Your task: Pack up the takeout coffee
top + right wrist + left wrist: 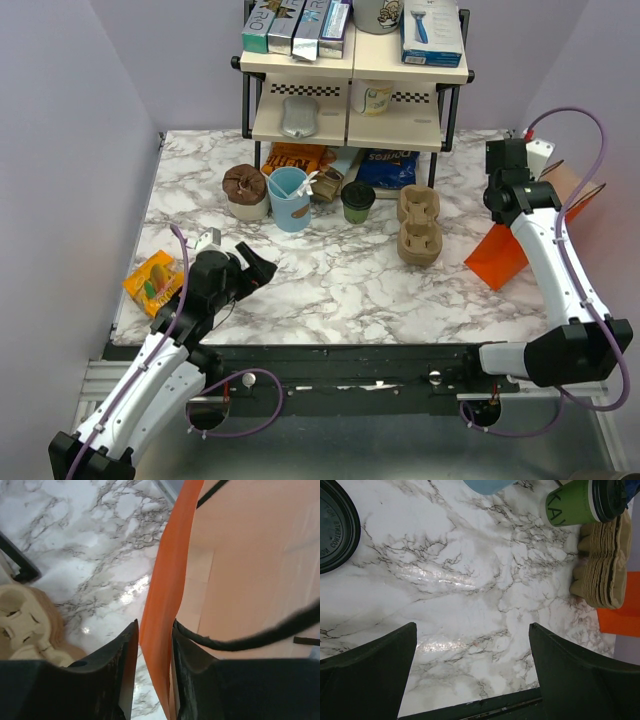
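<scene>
The takeout coffee (358, 200), a green cup with a black lid, stands upright at the back middle of the marble table; in the left wrist view the takeout coffee (575, 502) shows at the top right. My left gripper (472, 626) hangs open and empty low over the near left of the table, far short of the cup. My right gripper (155, 625) is at the far right, its jaws closing on the upper edge of the orange bag (170, 555). The orange bag (497, 255) stands by the table's right edge.
Brown pulp cup carriers (418, 225) are stacked right of the coffee. A light blue cup (290, 198) and a lidded bowl (245, 190) stand to its left. A shelf rack (355, 70) lines the back. A yellow snack pack (152, 280) lies near the left edge.
</scene>
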### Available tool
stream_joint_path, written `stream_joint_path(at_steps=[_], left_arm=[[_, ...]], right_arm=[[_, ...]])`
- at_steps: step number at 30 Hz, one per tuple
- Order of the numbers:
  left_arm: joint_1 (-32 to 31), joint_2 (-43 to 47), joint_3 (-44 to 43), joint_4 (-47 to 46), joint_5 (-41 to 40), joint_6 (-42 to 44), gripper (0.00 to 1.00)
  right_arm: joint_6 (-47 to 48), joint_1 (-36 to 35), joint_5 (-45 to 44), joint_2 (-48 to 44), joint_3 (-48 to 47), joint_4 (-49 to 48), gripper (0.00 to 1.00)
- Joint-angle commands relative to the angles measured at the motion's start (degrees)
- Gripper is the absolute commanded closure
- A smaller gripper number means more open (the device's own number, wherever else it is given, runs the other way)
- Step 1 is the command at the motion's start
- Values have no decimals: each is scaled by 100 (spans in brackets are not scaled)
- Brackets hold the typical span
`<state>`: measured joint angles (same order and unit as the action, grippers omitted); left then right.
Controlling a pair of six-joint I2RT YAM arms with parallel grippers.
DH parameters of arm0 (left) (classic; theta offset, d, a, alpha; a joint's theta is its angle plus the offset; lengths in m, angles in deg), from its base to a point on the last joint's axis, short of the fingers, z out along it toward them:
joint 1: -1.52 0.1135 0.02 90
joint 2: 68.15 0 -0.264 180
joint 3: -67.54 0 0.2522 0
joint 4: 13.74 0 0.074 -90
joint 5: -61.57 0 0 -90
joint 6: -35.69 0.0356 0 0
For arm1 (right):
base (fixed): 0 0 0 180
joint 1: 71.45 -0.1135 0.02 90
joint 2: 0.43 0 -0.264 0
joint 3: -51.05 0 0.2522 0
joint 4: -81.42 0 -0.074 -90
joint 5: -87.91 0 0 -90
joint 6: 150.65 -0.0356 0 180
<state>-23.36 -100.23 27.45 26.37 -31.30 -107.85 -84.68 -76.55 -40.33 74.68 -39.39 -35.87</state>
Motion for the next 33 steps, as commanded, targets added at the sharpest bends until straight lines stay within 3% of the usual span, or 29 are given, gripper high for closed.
stream_joint_path(at_steps=[1, 4, 9, 19, 23, 27, 33], left_arm=[[-34, 61, -13, 99, -108, 54, 1], [-34, -9, -39, 90, -91, 72, 1], [-34, -62, 5, -24, -38, 45, 1], [-34, -141, -48, -95, 76, 72, 1], [-34, -89, -66, -86, 147, 63, 1], [-34, -1, -74, 10, 129, 36, 1], [-34, 114, -180, 248, -108, 36, 1]], right_arm=[[-119, 53, -236, -224, -66, 176, 75], [-32, 45, -342, -523, -92, 141, 81], [223, 53, -176, -1033, -171, -34, 99], [1558, 36, 1740, -1912, -505, -860, 99], [1875, -17, 2416, -2053, -1074, -905, 99], [2174, -210, 4222, -2131, -1209, -1114, 99], [2148, -526, 5367, -2255, -1419, -1116, 99]])
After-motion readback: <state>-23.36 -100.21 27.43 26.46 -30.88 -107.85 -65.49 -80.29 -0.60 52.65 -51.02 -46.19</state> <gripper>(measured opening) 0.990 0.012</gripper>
